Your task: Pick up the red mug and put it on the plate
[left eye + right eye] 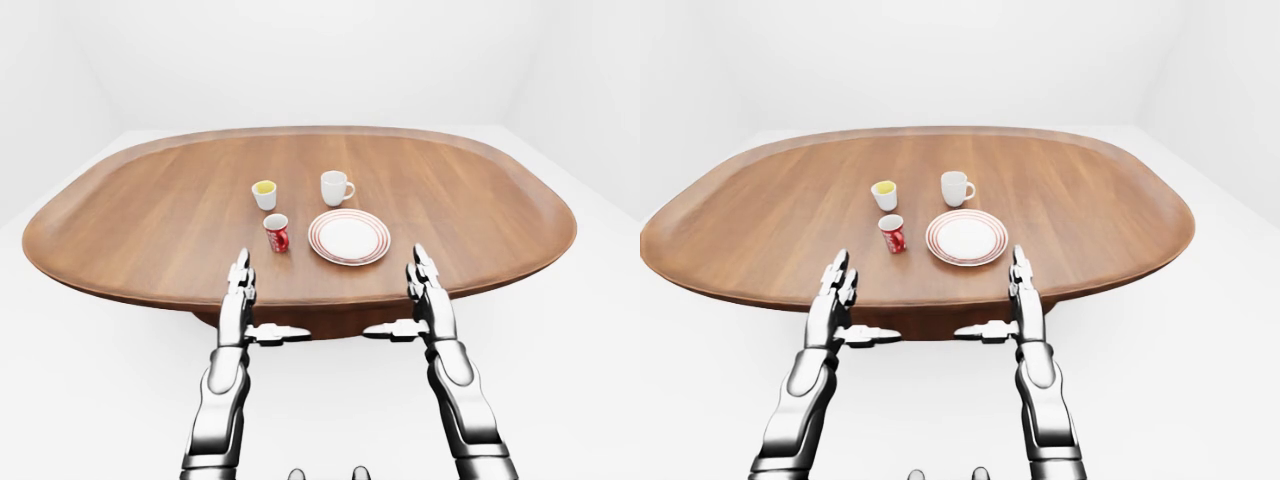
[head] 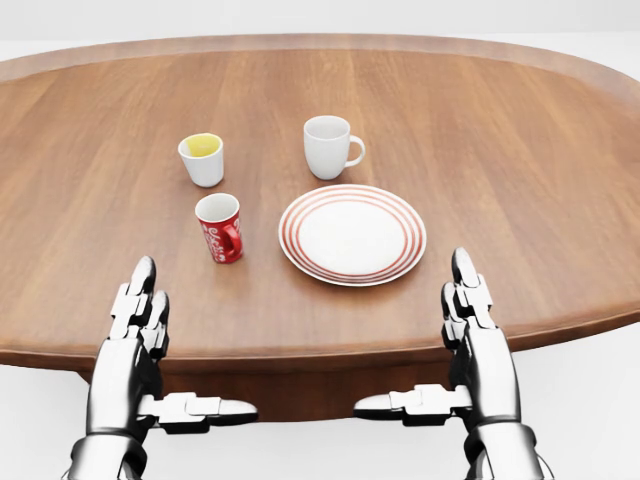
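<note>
The red mug (image 2: 220, 228) stands upright on the wooden table (image 2: 520, 170), just left of a white plate (image 2: 352, 234) ringed with red stripes. Nothing lies on the plate. My left hand (image 2: 160, 350) hovers over the table's near edge, below and left of the mug, with fingers straight and thumb out sideways: open and empty. My right hand (image 2: 450, 350) mirrors it below the plate's right side, also open and empty. Neither hand touches the mug.
A white mug (image 2: 328, 147) stands above the plate. A small white cup with yellow inside (image 2: 202, 159) stands above the red mug. The oval table (image 1: 120, 220) sits in a plain white room with white floor all round it.
</note>
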You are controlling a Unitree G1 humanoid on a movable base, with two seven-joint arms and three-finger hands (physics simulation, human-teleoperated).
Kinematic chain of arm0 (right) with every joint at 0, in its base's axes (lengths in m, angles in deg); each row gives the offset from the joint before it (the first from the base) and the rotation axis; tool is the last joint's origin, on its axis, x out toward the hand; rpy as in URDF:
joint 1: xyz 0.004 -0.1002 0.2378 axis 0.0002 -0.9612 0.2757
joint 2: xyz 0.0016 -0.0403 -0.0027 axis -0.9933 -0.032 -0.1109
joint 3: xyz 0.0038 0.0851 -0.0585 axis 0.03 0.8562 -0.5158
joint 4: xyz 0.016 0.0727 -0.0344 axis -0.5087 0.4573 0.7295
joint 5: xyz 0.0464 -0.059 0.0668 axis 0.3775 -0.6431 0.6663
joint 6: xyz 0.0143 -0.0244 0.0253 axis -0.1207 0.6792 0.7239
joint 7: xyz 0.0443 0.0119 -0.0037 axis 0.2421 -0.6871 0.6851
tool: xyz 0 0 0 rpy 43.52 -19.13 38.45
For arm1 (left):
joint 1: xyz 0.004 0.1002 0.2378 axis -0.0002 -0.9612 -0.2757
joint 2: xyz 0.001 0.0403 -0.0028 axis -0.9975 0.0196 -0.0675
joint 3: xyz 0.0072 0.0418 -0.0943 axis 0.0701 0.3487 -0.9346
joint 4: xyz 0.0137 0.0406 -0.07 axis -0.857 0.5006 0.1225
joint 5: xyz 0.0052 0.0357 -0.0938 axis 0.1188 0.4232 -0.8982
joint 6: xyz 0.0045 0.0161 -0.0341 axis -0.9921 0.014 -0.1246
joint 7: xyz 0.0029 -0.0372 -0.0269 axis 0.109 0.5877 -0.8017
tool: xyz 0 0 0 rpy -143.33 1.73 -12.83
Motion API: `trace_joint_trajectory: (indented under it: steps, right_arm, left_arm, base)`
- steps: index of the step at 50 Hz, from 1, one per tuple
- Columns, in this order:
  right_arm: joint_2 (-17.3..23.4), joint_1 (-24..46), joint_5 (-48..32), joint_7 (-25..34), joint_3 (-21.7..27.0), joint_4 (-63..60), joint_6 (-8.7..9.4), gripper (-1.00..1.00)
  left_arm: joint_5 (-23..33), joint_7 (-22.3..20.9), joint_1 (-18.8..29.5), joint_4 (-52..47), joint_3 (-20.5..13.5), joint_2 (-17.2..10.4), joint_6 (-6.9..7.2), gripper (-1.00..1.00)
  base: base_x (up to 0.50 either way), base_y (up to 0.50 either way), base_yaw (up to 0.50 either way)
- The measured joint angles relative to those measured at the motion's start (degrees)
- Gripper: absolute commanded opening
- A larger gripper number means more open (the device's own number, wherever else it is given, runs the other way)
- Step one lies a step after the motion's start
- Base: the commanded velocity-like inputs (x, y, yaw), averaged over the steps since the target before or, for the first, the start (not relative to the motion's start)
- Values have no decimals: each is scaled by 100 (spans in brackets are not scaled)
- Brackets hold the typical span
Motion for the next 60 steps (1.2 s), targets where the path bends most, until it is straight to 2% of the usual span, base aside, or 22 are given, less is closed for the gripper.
trace_joint_trajectory:
  steps: [19,32,60]
  right_arm:
    - [53,-132,-18,103,113,-178,-25,100]
    - [68,-148,-88,124,121,-116,-99,100]
    - [67,-254,-168,143,128,-265,-81,100]
  left_arm:
    - [-3,-87,-170,-389,-35,-20,157,100]
    - [19,-87,-224,-493,-18,-11,176,100]
    - [28,-87,-309,-683,18,1,248,100]
  base:
    - [0,0,0]
    - [0,1,0]
    - [0,21,0]
